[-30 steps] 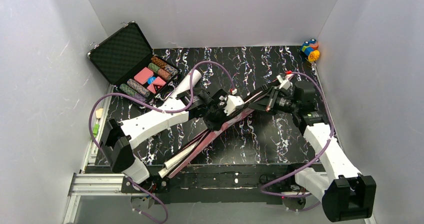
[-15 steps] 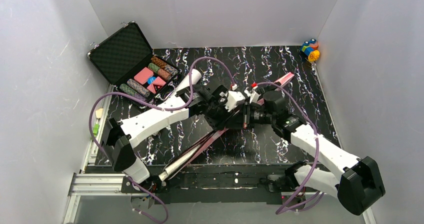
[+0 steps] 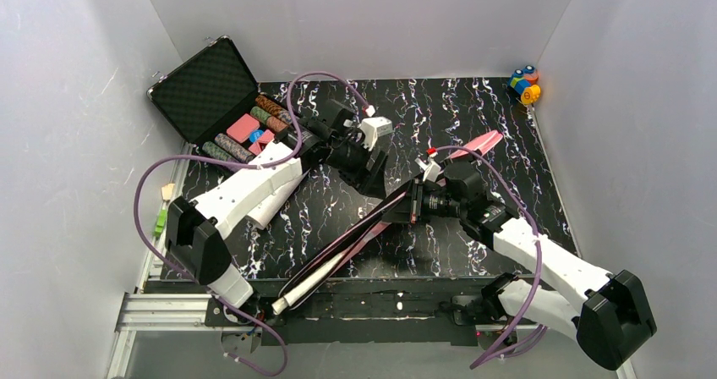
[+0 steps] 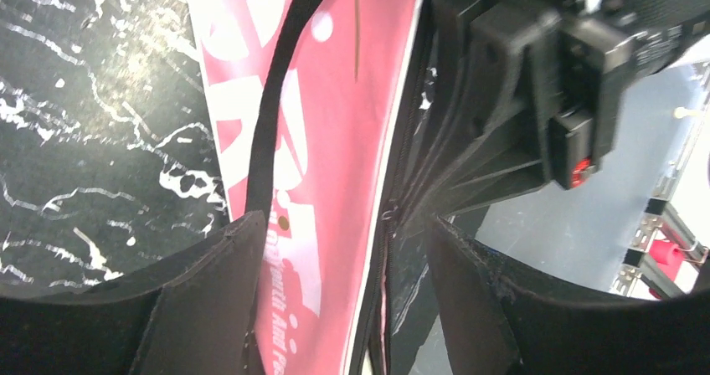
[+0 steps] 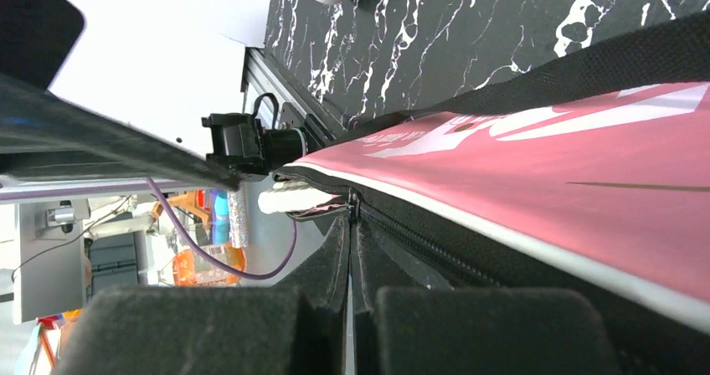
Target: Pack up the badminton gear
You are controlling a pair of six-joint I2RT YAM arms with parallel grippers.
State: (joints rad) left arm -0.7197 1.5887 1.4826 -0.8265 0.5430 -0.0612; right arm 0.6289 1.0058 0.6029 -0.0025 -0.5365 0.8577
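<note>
Within right pincer (image 5: 350, 254), seemingly, pink cover's (image 5: 578, 166) edge.

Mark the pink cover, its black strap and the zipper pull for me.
pink cover (image 4: 335, 141): left wrist view, printed pink face.
black strap (image 4: 268, 132): left wrist view, stretch lying across the cover.
zipper pull (image 5: 352, 208): right wrist view, slider body.

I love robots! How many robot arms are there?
2. The left arm reaches toward the poker case; the right arm reaches the pink cover. None looks hidden.

Left fingers (image 4: 209, 308) apart, right fingers (image 5: 201, 333) together.
</note>
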